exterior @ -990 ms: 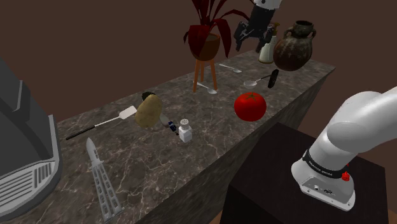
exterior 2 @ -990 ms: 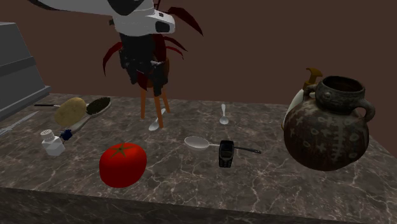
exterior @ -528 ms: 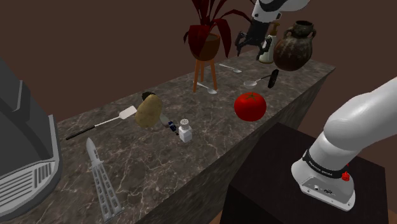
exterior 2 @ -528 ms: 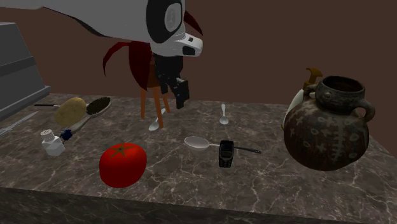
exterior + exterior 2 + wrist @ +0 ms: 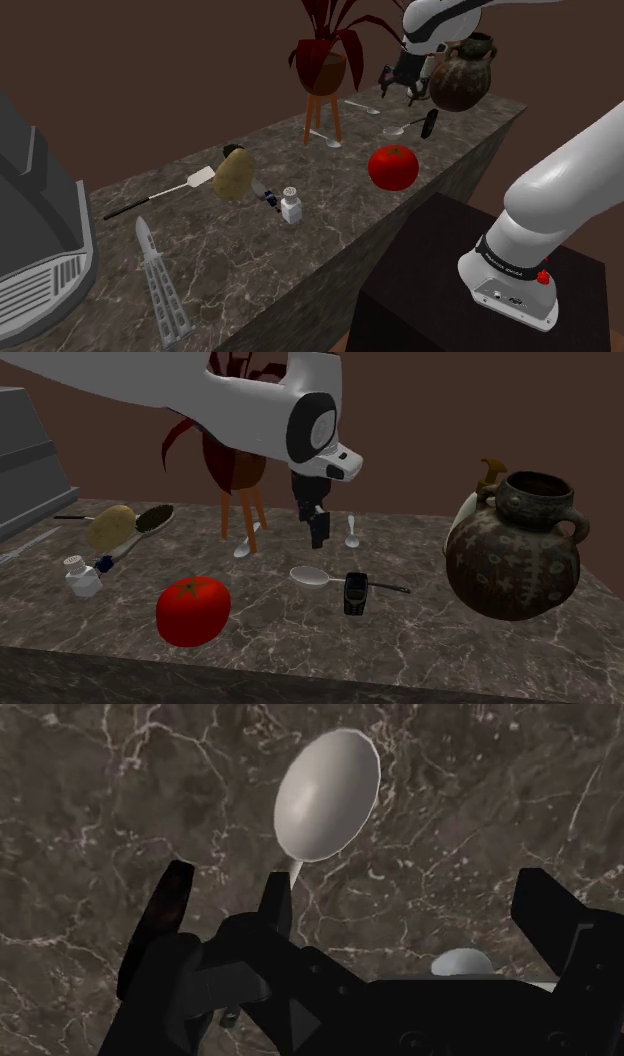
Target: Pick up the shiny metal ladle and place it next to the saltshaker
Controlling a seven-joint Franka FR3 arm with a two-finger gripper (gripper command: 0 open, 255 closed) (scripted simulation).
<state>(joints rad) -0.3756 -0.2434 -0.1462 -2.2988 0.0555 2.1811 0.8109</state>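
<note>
- Gripper (image 5: 318, 534) is spread wide with nothing between the fingers, hovering above the counter (image 5: 480, 652).
- Ladle (image 5: 312, 576) lies flat just below the gripper, beside the phone (image 5: 355, 593).
- Wrist view: pale bowl (image 5: 328, 794) ahead of the fingers, probably the ladle's.
- Saltshaker (image 5: 83, 577) sits well apart from the gripper, past the tomato (image 5: 193, 610).

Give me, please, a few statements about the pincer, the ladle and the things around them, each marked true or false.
1. The pincer grips the ladle. False: it hangs open above the ladle, which lies on the countertop.
2. A black phone lies across the ladle's handle. True.
3. The saltshaker stands beside the brown jug. False: it stands near the potato, far from the jug.
4. The saltshaker is upright. True.
</note>
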